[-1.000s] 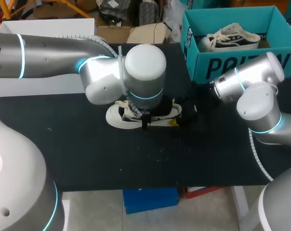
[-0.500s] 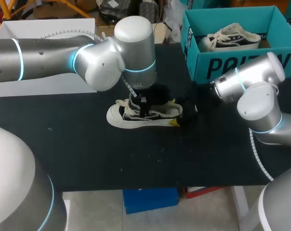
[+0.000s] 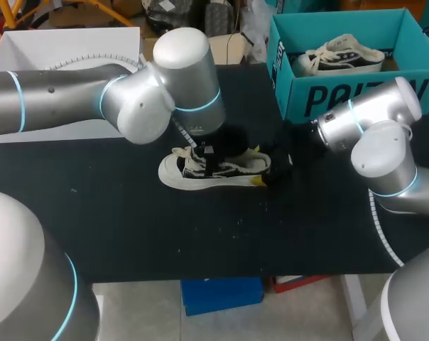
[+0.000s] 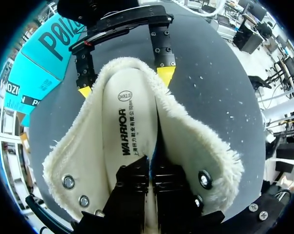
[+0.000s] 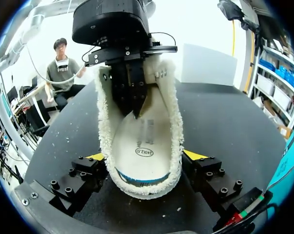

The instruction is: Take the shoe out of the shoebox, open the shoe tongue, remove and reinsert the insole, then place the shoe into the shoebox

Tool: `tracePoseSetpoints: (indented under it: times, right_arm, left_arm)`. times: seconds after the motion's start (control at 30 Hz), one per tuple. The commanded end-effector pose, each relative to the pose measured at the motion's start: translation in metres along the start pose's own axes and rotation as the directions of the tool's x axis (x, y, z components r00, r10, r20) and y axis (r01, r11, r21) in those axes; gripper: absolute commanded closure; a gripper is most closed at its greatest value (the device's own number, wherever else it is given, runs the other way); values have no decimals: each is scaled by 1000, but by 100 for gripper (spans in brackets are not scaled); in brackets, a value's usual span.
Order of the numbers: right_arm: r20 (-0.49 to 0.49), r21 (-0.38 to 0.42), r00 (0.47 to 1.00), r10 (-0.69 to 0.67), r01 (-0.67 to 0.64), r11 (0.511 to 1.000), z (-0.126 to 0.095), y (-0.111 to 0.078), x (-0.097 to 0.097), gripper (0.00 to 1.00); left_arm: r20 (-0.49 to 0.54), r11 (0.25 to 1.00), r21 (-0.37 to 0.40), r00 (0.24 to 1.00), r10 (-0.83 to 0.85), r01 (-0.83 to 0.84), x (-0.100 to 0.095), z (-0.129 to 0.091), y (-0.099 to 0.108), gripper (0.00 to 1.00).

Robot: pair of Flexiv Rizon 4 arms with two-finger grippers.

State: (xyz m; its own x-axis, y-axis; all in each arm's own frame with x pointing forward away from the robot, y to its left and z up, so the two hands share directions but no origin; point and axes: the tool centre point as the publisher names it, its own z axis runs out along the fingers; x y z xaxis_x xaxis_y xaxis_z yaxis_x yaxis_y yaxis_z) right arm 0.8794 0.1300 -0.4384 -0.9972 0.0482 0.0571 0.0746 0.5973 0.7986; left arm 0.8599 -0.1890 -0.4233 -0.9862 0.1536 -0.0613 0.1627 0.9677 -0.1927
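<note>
Low white canvas shoe w/ black side panels & fleecy cream lining (image 3: 179,174) stands on its sole mid black tabletop (image 3: 129,227), toe twd my left. It's well apart from the open teal cardboard shoebox (image 3: 342,96) at the far right, which holds a 2nd white sneaker (image 3: 342,55). Right arm's fingers (image 5: 96,157) straddle the heel, yellow tips pressed vs both sides, i.e. grasping the shoe. Left arm's fingers (image 4: 135,187) reach down thru the spread mouth, clenched together, tips on the white printed insole (image 4: 127,117), which lies flat inside. Can't tell if they pinch it.
</note>
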Motion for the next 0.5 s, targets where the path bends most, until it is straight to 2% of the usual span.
tracePoseSetpoints:
  times: [0.03,0.5]
  right_arm:
    - [-1,2,1000,1,-1,1000,2,-1,-1,100]
    - [-1,2,1000,1,-1,1000,2,-1,-1,100]
  left_arm:
    - [4,1000,2,1000,5,-5,2,-6,-4,100]
    - [41,1000,9,999,-3,3,0,-25,-4,100]
